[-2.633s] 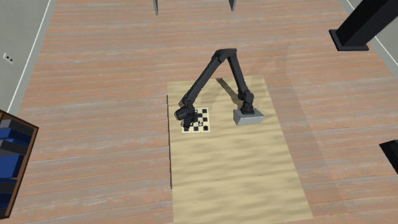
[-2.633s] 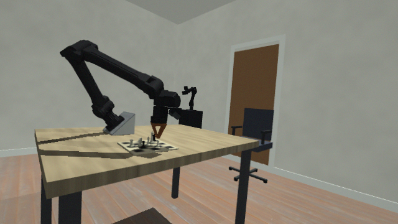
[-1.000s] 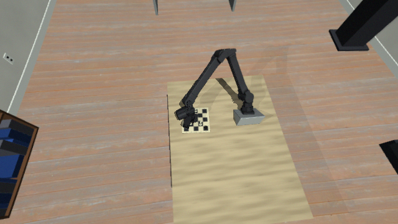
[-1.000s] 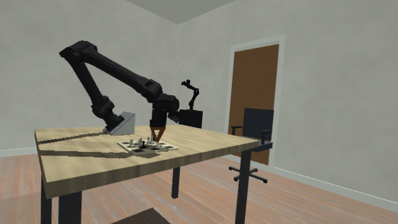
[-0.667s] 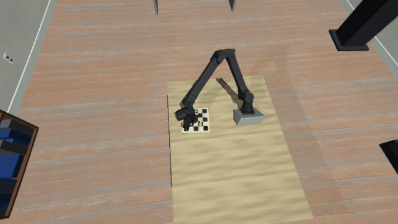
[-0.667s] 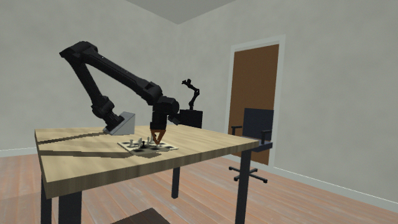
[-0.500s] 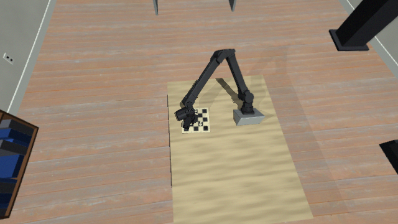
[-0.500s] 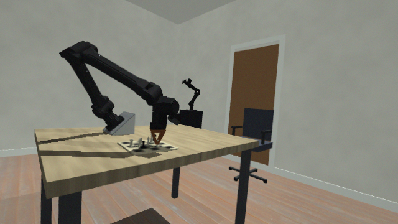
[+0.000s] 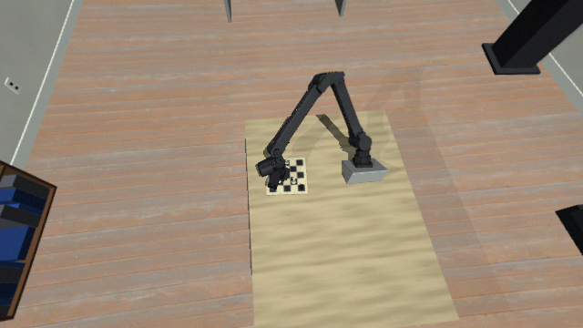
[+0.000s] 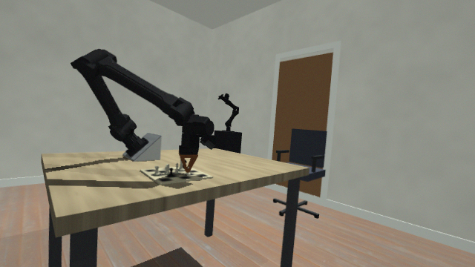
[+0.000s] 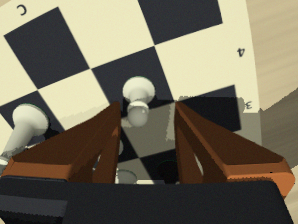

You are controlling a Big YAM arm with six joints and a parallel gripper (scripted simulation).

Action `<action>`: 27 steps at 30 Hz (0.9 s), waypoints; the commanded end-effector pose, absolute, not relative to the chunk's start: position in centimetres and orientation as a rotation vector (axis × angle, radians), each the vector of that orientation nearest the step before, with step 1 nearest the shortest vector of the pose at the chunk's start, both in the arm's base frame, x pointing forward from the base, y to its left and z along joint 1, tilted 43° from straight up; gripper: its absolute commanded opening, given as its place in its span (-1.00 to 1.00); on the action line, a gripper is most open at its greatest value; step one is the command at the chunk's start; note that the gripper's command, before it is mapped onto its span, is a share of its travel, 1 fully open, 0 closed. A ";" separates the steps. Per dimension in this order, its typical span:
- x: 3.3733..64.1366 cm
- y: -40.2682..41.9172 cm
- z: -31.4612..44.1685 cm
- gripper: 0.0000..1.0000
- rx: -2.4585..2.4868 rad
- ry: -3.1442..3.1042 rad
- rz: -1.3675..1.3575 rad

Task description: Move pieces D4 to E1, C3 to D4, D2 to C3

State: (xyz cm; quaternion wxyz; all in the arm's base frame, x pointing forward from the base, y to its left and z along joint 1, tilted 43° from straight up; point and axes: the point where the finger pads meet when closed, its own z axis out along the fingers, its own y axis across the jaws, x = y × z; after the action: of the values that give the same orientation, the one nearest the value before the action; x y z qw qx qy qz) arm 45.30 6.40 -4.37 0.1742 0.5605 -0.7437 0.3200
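chessboard set, with arm and part-open pincer

- pincer (image 9: pixel 279 177) (image 10: pixel 188 171) (image 11: pixel 147 111), orange-fingered: moderately spread, with nothing pinched; pointed down over the board.
- pale piece (image 11: pixel 138 95), small, round-headed: upright on dark square d4, base inside the square; in wrist view, between the two fingers.
- second pale piece (image 11: pixel 30 122): on a dark square to one side, outside the fingers.
- further pieces: partly hidden behind the fingers; squares not readable.
- chequered board (image 9: pixel 306 178) (image 10: pixel 205 176) (image 11: pixel 235 30): flat on the wooden surface (image 9: pixel 342 251) (image 10: pixel 241 167) (image 11: pixel 282 60).
- black arm (image 9: pixel 296 118) (image 10: pixel 141 85): bent high, on a grey wedge mount (image 9: pixel 364 175) (image 10: pixel 153 148).

The claw (image 9: pixel 281 175) (image 10: pixel 188 171) (image 11: pixel 147 111) has come down closer to the chessboard (image 9: pixel 306 182) (image 10: pixel 209 177) (image 11: pixel 227 50); the background arm (image 10: pixel 233 116) has shifted its pose
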 end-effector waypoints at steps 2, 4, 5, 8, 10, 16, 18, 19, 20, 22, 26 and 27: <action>45.7 5.7 -5.0 -0.36 1.578 -2.105 0.901; 45.7 5.7 -5.0 -0.36 1.578 -2.105 0.901; 45.7 5.7 -5.0 -0.36 1.578 -2.105 0.901; 45.7 5.7 -5.0 -0.36 1.578 -2.105 0.901; 45.7 5.7 -5.0 -0.36 1.578 -2.105 0.901; 45.7 5.7 -5.0 -1.00 1.578 -2.105 0.901; 45.7 5.7 -5.0 -1.00 1.577 -2.105 0.901; 45.7 5.7 -5.0 -1.00 1.577 -2.105 0.901; 45.7 5.7 -5.0 -1.00 1.577 -2.105 0.901; 45.7 5.7 -5.0 -1.00 1.577 -2.105 0.901; 45.7 5.7 -5.0 -1.00 1.577 -2.105 0.901; 45.7 5.7 -5.0 -1.00 1.577 -2.105 0.901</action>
State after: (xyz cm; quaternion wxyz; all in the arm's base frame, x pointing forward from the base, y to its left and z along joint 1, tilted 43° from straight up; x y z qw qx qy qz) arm 45.30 6.40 -4.37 0.1742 0.5605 -0.7437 0.3200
